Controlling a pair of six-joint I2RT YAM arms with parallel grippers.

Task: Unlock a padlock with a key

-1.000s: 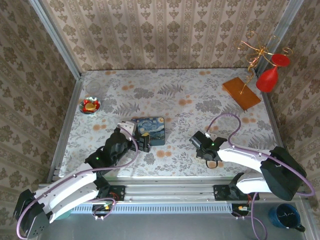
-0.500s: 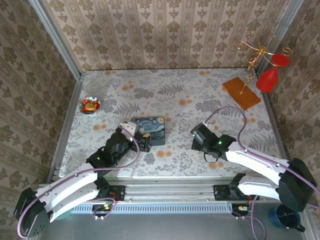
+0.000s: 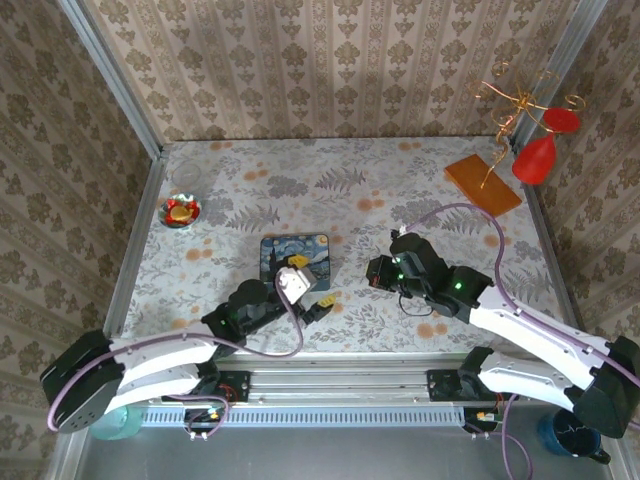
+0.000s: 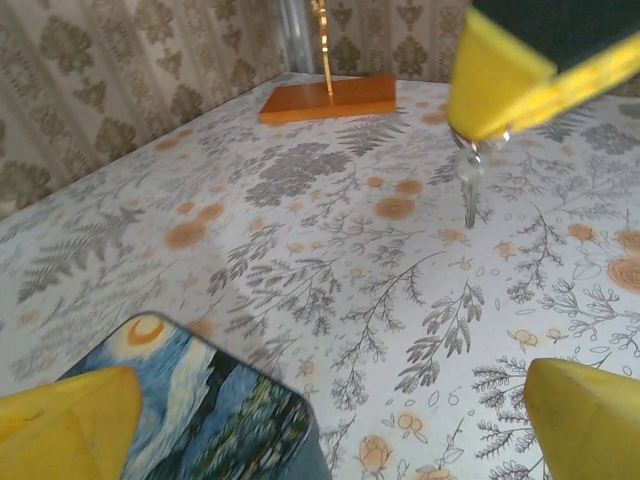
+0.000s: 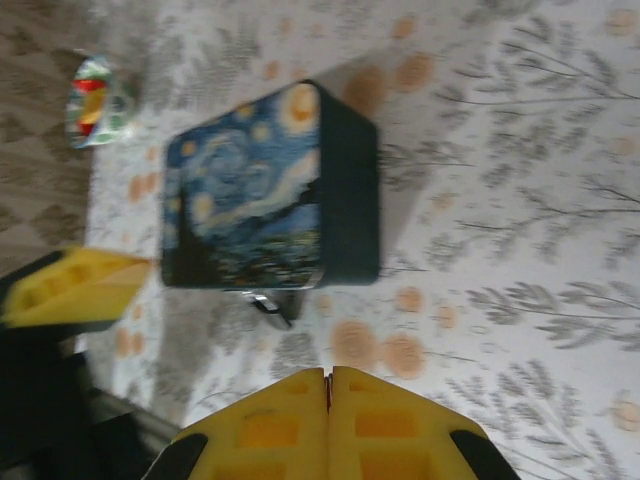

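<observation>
My right gripper [image 5: 328, 378] clamps the key [image 4: 468, 190], my left gripper [image 4: 325, 420] gapes empty, so the loose padlock [image 5: 271, 303] could skid when prodded.

key [image 4: 470, 192]: silvery metal, shiny
box [image 5: 250, 190]: painted lid, slight gloss
surface [image 4: 300, 210]: matt floral print
board [image 4: 330, 98]: smooth orange wood

Damask-papered walls [image 3: 330, 70] on three sides — floral tabletop [image 3: 400, 170] in white, grey and orange, soft even light
</observation>
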